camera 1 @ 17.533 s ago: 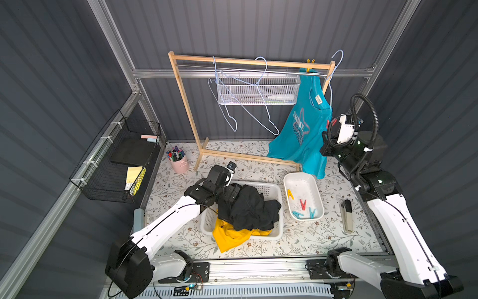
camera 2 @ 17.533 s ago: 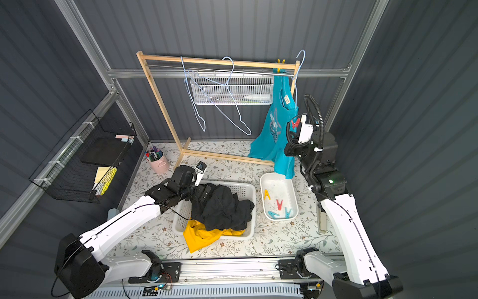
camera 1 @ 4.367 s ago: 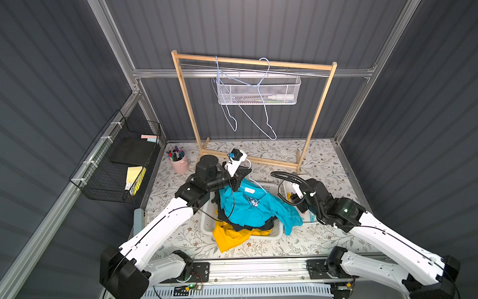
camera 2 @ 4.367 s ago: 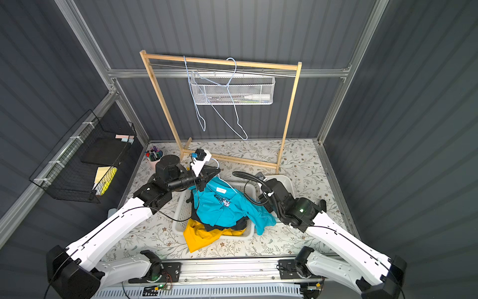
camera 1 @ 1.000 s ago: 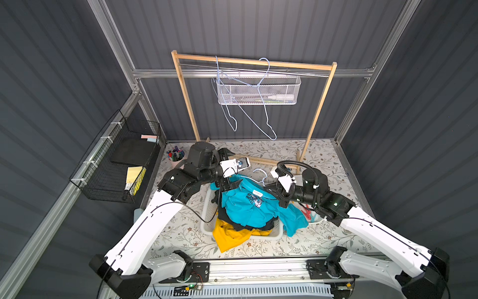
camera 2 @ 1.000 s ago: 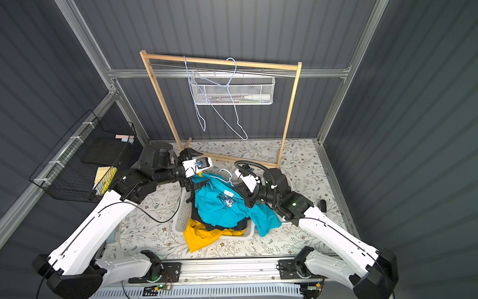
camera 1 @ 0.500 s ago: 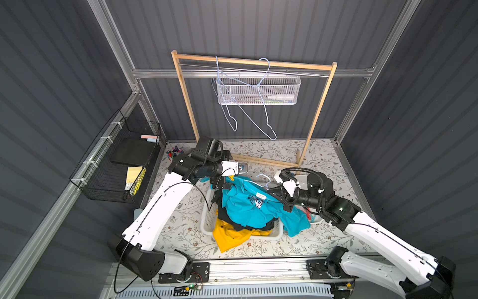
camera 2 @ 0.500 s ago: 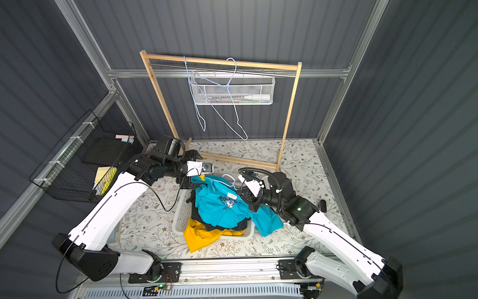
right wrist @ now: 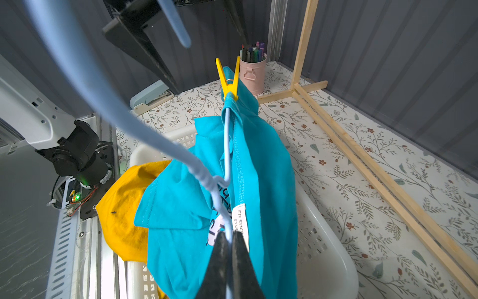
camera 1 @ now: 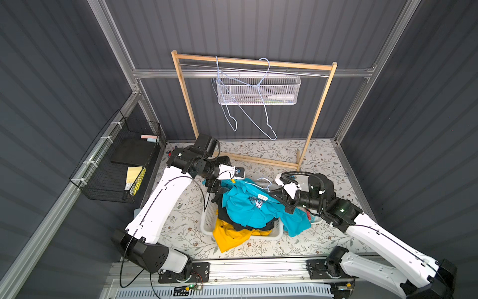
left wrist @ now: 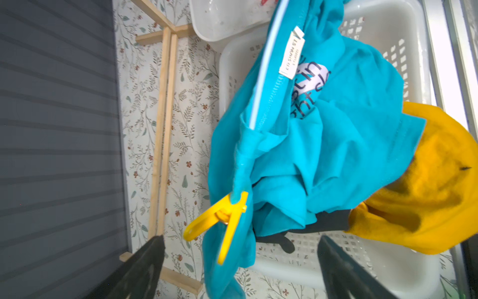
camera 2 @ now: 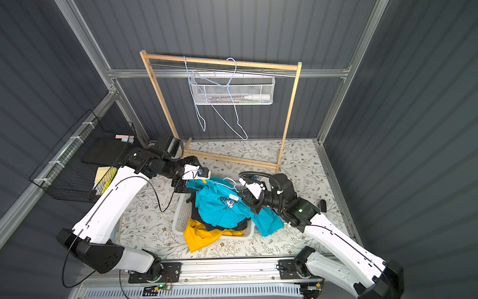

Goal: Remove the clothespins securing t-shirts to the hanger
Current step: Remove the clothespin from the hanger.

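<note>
Gone from the wooden rack point(camera 1: 319, 108) is the teal cloth T-shirt point(camera 1: 245, 209) that hung there before. Now it lies on top of the pile in the white plastic basket point(camera 1: 208, 217). The left arm has also swung in close to it.

On the left, the left gripper point(left wrist: 240, 239) has its two black fingers wide apart with nothing between them. Just in front of it is a yellow plastic clothespin point(left wrist: 222, 217). It pinches the shirt's shoulder onto a light-blue wire hanger point(right wrist: 227, 145), right at the hanger's end.

I think the peg is light, hard and a bit slippery, with a spring inside. The best place to grab looks like its two tail ends, which stick out away from the cloth. Squeezing them should open it. The shirt is soft and floppy, so it may tug along.

Further right, the right gripper point(right wrist: 229, 236) is pinched tight on the hanger's wire near the neck label. That should keep it from sliding.

I count three shirts: the teal one, a black T-shirt point(left wrist: 328, 221) under it, and a mustard-yellow T-shirt point(camera 1: 230, 234) at the bottom. There are three hangers: this one and two bare wire hangers point(camera 1: 273, 136) on the rack. I see one peg clearly. A small white tray point(left wrist: 219, 23) shows a bit of red, but I cannot count what is inside.
</note>
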